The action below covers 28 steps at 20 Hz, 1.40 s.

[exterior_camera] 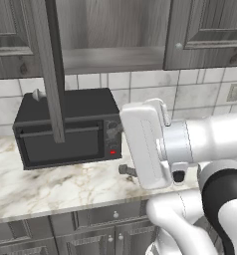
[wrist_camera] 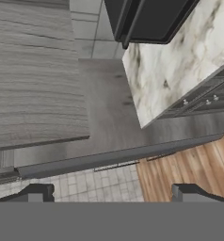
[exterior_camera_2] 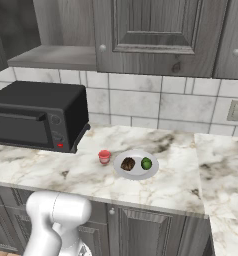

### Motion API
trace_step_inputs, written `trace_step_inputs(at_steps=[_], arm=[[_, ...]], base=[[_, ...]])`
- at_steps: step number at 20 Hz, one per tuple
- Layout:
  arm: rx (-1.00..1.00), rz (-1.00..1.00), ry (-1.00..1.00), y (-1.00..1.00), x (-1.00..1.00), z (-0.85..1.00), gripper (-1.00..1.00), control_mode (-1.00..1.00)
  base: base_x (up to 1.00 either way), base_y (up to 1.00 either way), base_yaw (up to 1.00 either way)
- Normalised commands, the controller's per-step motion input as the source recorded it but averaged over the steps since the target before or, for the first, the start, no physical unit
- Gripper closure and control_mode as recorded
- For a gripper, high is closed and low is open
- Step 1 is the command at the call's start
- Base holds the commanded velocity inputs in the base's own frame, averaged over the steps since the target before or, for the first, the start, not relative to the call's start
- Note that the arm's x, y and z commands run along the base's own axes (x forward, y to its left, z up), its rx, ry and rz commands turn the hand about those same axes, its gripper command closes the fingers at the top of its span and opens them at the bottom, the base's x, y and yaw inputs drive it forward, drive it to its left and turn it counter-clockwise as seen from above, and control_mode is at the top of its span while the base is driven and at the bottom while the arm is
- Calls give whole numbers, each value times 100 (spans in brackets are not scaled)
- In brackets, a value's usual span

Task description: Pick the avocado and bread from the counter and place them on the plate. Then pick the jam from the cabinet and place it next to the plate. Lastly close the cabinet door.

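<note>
Judging from how things lie, only the door remains: the bread [exterior_camera_2: 128,163] and avocado [exterior_camera_2: 146,163] sit on the plate [exterior_camera_2: 136,172], and the jam [exterior_camera_2: 104,157] stands on the counter [exterior_camera_2: 176,185] just beside it, all well off to one side of my hand. My gripper [wrist_camera: 113,196] hangs wide open with nothing between its tips, looking along the cabinet door [wrist_camera: 36,75], whose edge runs just ahead of the fingertips [wrist_camera: 37,192]. The cabinet [exterior_camera: 113,57] stands open above the microwave [exterior_camera: 65,130]. My worry is the push: with so little of the edge under the tips, they could slide off, or one spread finger could snag the frame. A hard swing could also bounce the door back ajar.
</note>
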Motion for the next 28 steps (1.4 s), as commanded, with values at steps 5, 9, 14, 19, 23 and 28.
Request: trace_step_inputs(at_steps=[5, 9, 14, 19, 23, 28], arm=[[2, 0, 0, 23, -15, -1, -100, -100], [3, 0, 0, 22, -13, -1, -100, -100], [2, 0, 0, 24, -10, -2, -100, -100], [2, 0, 0, 22, -11, -2, -100, -100], [2, 0, 0, 24, -8, 0, -100, -100], [5, 0, 0, 20, -6, 0, -100, -100]], base=[[0, 0, 0], [0, 0, 0], [0, 0, 0], [0, 0, 0], [0, 0, 0], [0, 0, 0]])
